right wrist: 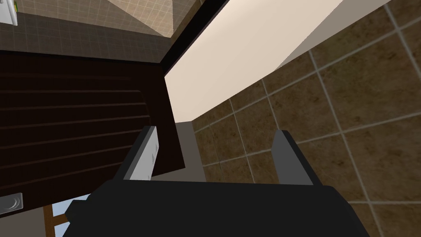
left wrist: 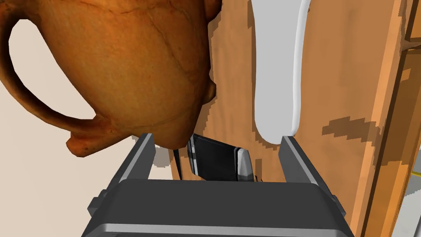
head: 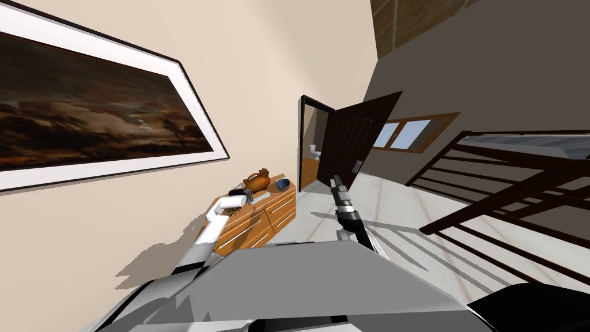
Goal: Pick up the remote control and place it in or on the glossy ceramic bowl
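The remote control (left wrist: 218, 162), black with a grey end, lies on the wooden dresser top (left wrist: 353, 82) between the fingers of my left gripper (left wrist: 217, 140), close to its body. The fingers stand apart on either side of it without pressing it, so the gripper is open. A brown jug (left wrist: 123, 70) with a handle stands right beside the remote. In the head view, my left gripper (head: 250, 197) hovers over the dresser (head: 259, 222), and the dark blue glossy bowl (head: 282, 184) sits at the far end past the jug (head: 257, 181). My right gripper (right wrist: 216, 132) is raised and open.
A long white object (left wrist: 275, 70) lies on the dresser top beyond the remote. A large framed picture (head: 98, 109) hangs on the wall above. Past the dresser a dark door (head: 354, 144) stands open. A dark railing (head: 507, 190) runs on the right.
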{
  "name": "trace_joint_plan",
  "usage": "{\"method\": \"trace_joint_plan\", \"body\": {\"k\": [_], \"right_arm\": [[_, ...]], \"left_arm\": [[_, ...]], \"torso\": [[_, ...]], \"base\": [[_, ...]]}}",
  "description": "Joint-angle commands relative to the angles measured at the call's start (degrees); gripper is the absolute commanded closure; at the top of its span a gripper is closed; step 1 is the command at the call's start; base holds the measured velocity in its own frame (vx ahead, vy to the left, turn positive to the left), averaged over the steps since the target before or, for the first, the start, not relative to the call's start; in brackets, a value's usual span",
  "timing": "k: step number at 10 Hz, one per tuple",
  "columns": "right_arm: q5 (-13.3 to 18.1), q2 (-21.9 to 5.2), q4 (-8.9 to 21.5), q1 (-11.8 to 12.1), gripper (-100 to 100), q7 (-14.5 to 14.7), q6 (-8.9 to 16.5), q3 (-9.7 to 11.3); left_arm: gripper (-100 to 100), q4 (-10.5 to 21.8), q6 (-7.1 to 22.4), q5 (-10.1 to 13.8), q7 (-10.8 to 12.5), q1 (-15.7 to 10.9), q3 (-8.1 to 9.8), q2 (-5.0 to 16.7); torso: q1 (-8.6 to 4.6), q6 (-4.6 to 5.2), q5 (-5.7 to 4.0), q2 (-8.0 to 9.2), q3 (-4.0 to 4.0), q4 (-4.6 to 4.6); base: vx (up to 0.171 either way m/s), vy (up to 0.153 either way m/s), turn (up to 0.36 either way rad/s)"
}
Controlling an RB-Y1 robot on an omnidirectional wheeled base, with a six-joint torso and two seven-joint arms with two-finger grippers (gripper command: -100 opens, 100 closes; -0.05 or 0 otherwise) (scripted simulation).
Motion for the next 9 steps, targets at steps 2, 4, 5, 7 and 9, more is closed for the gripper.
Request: {"method": "trace_joint_plan", "body": {"k": [2,4,5,7,9], "right_arm": [[0.0,0.0,0.0,0.0,0,0.0,0.0,0.0],[0.0,0.0,0.0,0.0,0,0.0,0.0,0.0],[0.0,0.0,0.0,0.0,0,0.0,0.0,0.0],[0.0,0.0,0.0,0.0,0,0.0,0.0,0.0],[0.0,0.0,0.0,0.0,0,0.0,0.0,0.0]], "left_arm": [[-100,2.96,4.53,1.37,0.52,-1.0,0.53,1.04],[-100,5.34,7.89,2.84,0.84,-1.7,1.1,2.17],[-100,6.89,10.17,4.29,1.11,-2.3,1.66,3.32],[-100,9.9,13.11,5.71,1.33,-2.81,2.21,4.49],[-100,11.74,16.45,7.1,1.51,-3.23,2.75,5.65]], "torso": [[-0.02,0.04,0.0,-0.08,-0.04,-0.01],[-0.03,0.04,-0.01,-0.13,-0.07,-0.03],[0.0,0.01,0.0,-0.09,-0.06,-0.02],[0.0,0.0,0.01,-0.09,-0.06,-0.03],[-0.01,0.0,0.0,-0.05,-0.04,-0.02]], "base": [[0.058,-0.021,-0.094],[0.06,-0.018,-0.107],[0.06,-0.015,-0.131],[0.056,-0.016,-0.113],[0.056,-0.01,-0.099]]}}
